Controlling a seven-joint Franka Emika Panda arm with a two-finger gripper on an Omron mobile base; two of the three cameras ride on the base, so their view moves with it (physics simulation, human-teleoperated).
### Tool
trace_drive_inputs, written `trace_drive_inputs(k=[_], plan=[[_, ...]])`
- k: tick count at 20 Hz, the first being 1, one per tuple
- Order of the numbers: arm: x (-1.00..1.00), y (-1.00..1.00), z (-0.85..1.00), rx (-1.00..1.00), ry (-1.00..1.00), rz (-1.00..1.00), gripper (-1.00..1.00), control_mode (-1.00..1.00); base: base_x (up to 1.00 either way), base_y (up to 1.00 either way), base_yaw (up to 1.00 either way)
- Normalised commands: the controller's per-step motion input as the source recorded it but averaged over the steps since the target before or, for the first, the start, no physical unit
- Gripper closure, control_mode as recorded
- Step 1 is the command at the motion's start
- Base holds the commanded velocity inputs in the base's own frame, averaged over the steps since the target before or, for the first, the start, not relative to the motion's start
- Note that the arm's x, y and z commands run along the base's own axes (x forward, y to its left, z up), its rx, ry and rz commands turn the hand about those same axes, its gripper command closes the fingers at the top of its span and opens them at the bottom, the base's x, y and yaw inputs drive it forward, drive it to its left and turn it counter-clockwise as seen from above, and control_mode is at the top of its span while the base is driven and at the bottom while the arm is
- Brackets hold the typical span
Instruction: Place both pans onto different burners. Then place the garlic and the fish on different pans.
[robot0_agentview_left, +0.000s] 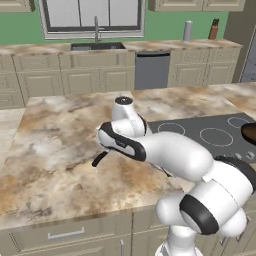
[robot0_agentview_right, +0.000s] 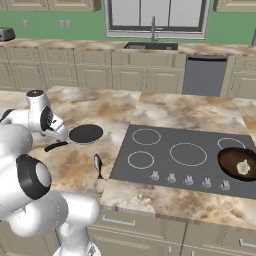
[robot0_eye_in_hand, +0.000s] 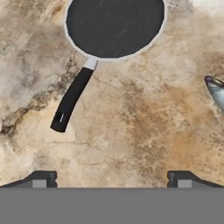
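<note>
Flat black pan (robot0_eye_in_hand: 114, 26) with long thin handle (robot0_eye_in_hand: 72, 99), laid on mottled marble counter (robot0_eye_in_hand: 131, 131), gripper (robot0_eye_in_hand: 113, 179) held above — jaws spread wide, nothing gripped.

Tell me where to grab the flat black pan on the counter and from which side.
Grip the flat black pan by its long handle, probably near mid-length, coming straight down from above. The handle lies flat on the marble counter, clear of the fish, and looks slim enough for the open gripper to straddle crosswise; the round body looks too wide.

Green wall (robot0_agentview_left: 20, 27), beige cabinets (robot0_agentview_left: 75, 80)
</note>
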Motion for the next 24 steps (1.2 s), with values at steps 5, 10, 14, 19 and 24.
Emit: trace_drive_inputs(k=[5,10,14,19,24], plan=[[0.16,0.16,-0.17,0.0,0.0,0.0,-1.0,-1.0,0.0,0.0,0.0],[0.26,0.2,-0.12,0.0,0.0,0.0,-1.0,-1.0,0.0,0.0,0.0],[0.22,0.16,-0.19,0.0,0.0,0.0,-1.0,-1.0,0.0,0.0,0.0],[0.19,0.13,-0.2,0.0,0.0,0.0,-1.0,-1.0,0.0,0.0,0.0],[0.24,0.09,-0.2,0.0,0.0,0.0,-1.0,-1.0,0.0,0.0,0.0]])
